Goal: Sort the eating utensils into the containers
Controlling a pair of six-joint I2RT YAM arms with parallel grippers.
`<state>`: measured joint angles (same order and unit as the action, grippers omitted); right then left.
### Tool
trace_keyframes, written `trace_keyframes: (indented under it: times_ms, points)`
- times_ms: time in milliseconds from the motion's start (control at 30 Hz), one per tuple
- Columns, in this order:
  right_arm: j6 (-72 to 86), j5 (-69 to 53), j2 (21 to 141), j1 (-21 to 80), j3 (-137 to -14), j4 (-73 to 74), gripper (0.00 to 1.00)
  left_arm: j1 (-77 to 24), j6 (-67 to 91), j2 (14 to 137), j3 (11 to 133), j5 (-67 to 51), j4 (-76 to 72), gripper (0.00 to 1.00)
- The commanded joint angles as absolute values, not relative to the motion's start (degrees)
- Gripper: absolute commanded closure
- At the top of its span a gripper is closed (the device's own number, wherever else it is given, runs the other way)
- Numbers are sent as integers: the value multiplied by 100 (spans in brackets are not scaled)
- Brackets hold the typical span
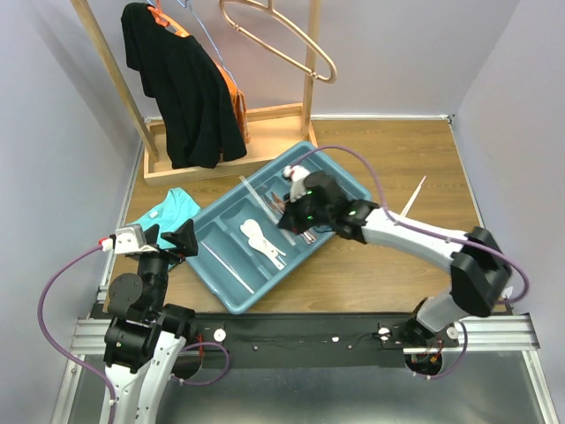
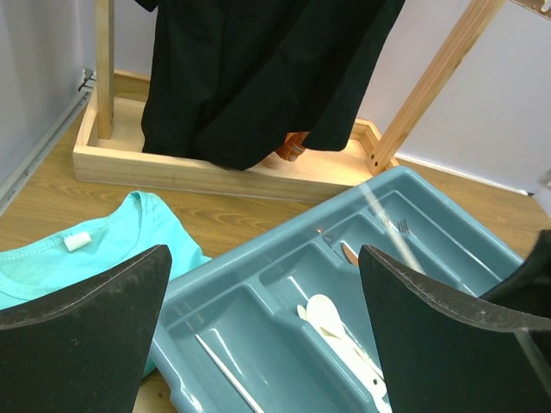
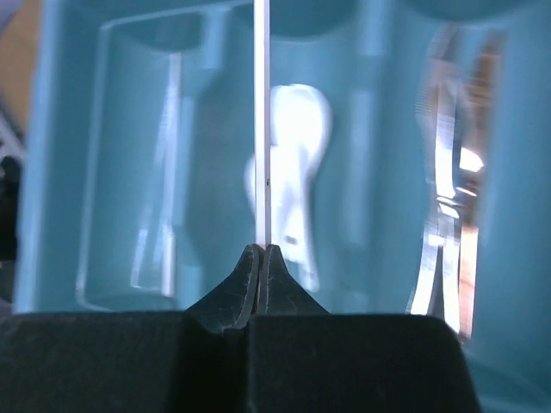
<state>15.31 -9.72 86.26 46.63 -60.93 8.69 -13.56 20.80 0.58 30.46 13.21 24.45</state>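
Observation:
The teal-blue tray (image 1: 353,181) lies at an angle mid-table, its long compartments serving as the containers. My right gripper (image 1: 287,219) hovers over its middle, shut on a pale chopstick (image 3: 263,129) that points straight out from the fingertips (image 3: 263,249). The held chopstick (image 1: 252,193) reaches toward the tray's far-left rim. White spoons (image 1: 259,237) lie in one compartment, and a chopstick (image 1: 228,265) in the outermost. Metal cutlery (image 3: 443,215) fills the compartment beside the spoons (image 3: 293,163). Another chopstick (image 1: 413,196) rests on the table at right. My left gripper (image 1: 168,240) is open, left of the tray (image 2: 258,249).
A teal folded cloth (image 1: 163,212) lies by the tray's left corner. A wooden rack (image 1: 265,115) at the back carries a black garment (image 1: 181,88) and large copper hangers (image 1: 282,40). Walls close in on both sides.

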Motion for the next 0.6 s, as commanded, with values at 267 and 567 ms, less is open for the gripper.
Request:
trace_keyframes:
  times_ms: [267,567]
  points:
    - [2373,-1503,10396,6011,-7320,149,97,-1301,2021,-615,3041,1239,2329,1]
    - [2619,-1644,10846,6240,-7603,809,66,-1301,2021,-642,3050,1266,2347,1]
